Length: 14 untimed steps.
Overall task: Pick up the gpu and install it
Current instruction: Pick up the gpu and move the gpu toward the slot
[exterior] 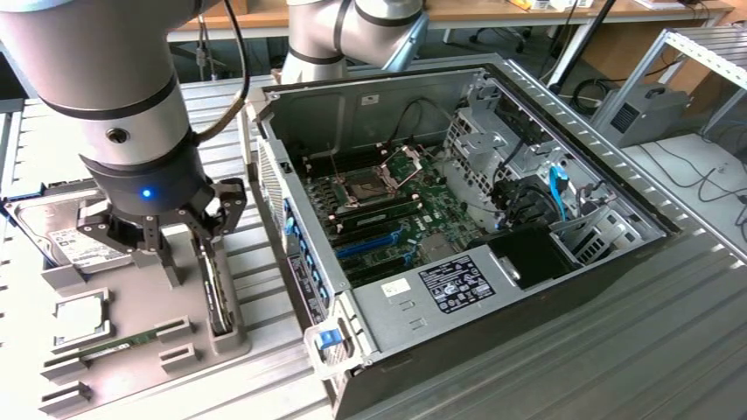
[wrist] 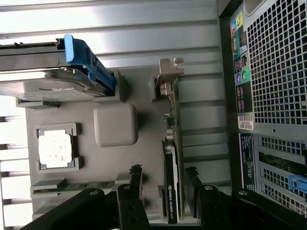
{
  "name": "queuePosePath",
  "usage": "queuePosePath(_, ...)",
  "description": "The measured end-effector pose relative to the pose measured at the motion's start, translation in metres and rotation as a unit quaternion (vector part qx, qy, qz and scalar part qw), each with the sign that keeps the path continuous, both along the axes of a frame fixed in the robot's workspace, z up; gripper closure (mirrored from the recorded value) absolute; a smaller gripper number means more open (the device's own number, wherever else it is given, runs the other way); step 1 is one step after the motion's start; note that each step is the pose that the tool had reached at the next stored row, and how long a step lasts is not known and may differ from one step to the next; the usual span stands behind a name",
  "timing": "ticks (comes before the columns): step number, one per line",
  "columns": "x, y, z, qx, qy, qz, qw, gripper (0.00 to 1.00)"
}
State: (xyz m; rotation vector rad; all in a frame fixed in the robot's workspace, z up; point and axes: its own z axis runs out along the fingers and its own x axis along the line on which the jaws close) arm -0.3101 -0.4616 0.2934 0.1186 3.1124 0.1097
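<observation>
The gpu (wrist: 171,158) sits slotted at the tray's (wrist: 144,143) edge, apparently ungripped; the open gripper (wrist: 163,171) straddles it. Lifting and installing remain.

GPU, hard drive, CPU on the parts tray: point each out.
gpu (wrist: 170,177), wrist view, black shroud above the label.
hard drive (wrist: 43,76), wrist view, middle of the metal body.
CPU (wrist: 55,148), wrist view, middle of the silver lid.
</observation>
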Motion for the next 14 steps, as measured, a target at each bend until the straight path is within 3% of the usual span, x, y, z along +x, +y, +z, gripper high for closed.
queuePosePath(6,0.0003,-0.0095,-0.0001,0.0,0.0,0.0,1.0,0.52)
queuePosePath(14,0.0027,-0.0102,-0.0002,-0.0001,0.0,0.0,1.0,0.52)
